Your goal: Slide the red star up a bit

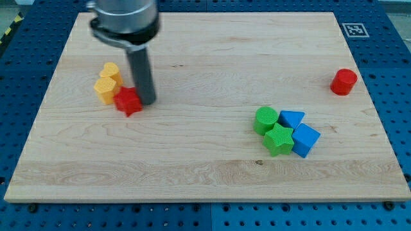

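Wooden desk (205,173) on a blue perforated base. The red star (128,101) lies at the view's left, touching the yellow blocks (107,83) on its upper left; my rod and the arm's housing extend above it toward the view's top edge. My tip (147,101) rests just right of the star — no pincer is fitted, only the rod. The arm's housing is cut off at the top. At right: green cylinder (265,119), green star (279,138), two blue blocks (300,133) clustered; a red cylinder (344,81) stands apart. A fiducial tag (352,29) marks the corner — no legible writing.
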Available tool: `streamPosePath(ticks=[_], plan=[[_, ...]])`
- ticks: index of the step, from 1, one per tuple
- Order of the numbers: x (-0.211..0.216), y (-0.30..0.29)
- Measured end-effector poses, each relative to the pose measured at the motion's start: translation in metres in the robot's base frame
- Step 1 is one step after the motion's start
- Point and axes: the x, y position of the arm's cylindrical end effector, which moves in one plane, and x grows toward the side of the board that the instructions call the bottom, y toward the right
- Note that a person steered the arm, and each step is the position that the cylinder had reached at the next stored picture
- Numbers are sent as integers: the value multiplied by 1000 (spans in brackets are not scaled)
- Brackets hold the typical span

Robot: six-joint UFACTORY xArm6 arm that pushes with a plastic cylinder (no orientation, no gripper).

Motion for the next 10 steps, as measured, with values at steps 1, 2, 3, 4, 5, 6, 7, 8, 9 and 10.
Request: streamPosePath(ticks=[1, 2, 3, 4, 5, 6, 7, 8, 9, 10], plan=[[-18, 2], [-20, 65], [19, 90], [83, 76], [103, 8], [98, -41], [78, -42], [54, -42], [44, -40], [30, -34]])
